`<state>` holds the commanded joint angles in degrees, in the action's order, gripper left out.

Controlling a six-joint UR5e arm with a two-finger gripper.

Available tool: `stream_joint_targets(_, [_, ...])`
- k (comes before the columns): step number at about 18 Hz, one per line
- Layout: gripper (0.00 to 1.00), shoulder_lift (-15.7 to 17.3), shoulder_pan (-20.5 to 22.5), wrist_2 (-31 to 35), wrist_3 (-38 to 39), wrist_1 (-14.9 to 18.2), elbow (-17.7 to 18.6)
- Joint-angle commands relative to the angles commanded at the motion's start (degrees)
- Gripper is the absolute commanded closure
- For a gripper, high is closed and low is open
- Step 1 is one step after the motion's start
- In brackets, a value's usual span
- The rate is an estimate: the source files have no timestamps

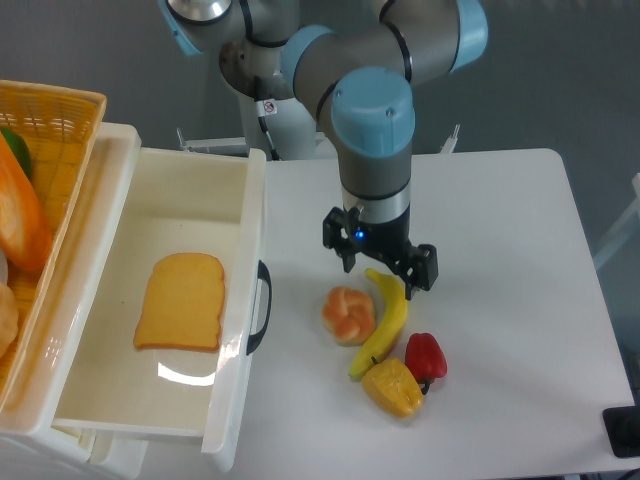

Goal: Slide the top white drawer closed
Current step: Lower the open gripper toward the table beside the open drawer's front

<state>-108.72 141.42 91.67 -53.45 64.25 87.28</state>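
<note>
The top white drawer [120, 395] stands pulled far out at the left, its front panel facing right with a curved black handle [262, 307]. A slice of toast [181, 301] lies flat inside it. My gripper [378, 268] hangs over the table to the right of the handle, fingers pointing down and spread apart, open with nothing between them. It is well above the table, near the upper end of a banana [385, 320] in the picture, well apart from the drawer front.
A bread roll [348, 314], a red pepper [427, 357] and a yellow pepper [392, 388] lie beside the banana. An orange wicker basket [40, 130] holding food sits on the cabinet at the far left. The robot base [270, 110] stands behind the table.
</note>
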Motion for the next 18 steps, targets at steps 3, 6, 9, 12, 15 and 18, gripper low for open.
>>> stream_joint_targets(3, [0.0,-0.5,0.0,0.0,2.0,0.0,0.1])
stream_joint_targets(6, [0.0,-1.2,-0.2,0.0,5.2,0.1,1.1])
stream_joint_targets(9, [0.0,-2.4,-1.0,-0.2,12.9,0.1,0.8])
stream_joint_targets(12, [0.0,-3.1,-1.5,-0.5,14.0,0.3,1.3])
stream_joint_targets(15, [0.0,-4.1,-1.7,-5.1,17.2,0.6,1.3])
stream_joint_targets(18, [0.0,-4.5,-1.7,-6.5,18.5,1.5,1.4])
